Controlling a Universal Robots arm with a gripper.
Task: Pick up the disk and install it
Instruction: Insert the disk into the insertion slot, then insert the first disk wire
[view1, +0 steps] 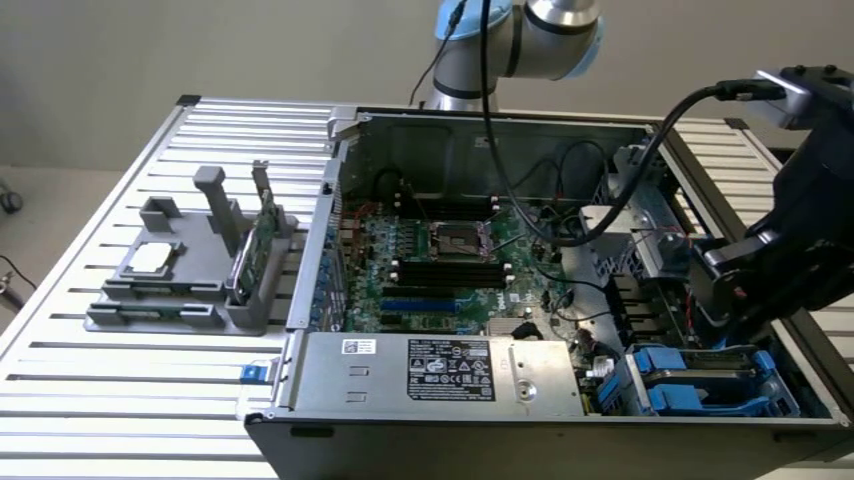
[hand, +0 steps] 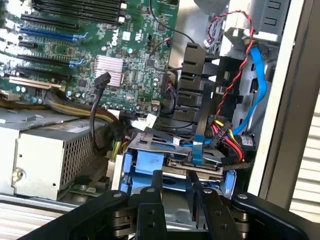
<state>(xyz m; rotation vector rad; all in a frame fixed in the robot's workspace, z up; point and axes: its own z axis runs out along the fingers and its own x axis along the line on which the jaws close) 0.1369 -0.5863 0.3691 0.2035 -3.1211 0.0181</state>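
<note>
Down at the drive bay, in the corner of the open computer case (view1: 400, 150) toward the exterior view's right, I am watching the gripper (hand: 175, 176) hanging at the near edge of the disk (hand: 150, 164). Disk is sitting at the bay, blue carrier framing it, between the power supply (view1: 441, 370) and a bundle of red and yellow wires (hand: 227, 134). I am failing to tell whether the gripper is clamping the disk or standing free.

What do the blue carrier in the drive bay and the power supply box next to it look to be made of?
Blue carrier: seems moulded plastic, going by its even blue colour, soft sheen and rounded edges.
Power supply box: looks like bare sheet metal, dull silver-grey, with folded edges and a punched vent grid. Which metal it is cannot be told.
</note>
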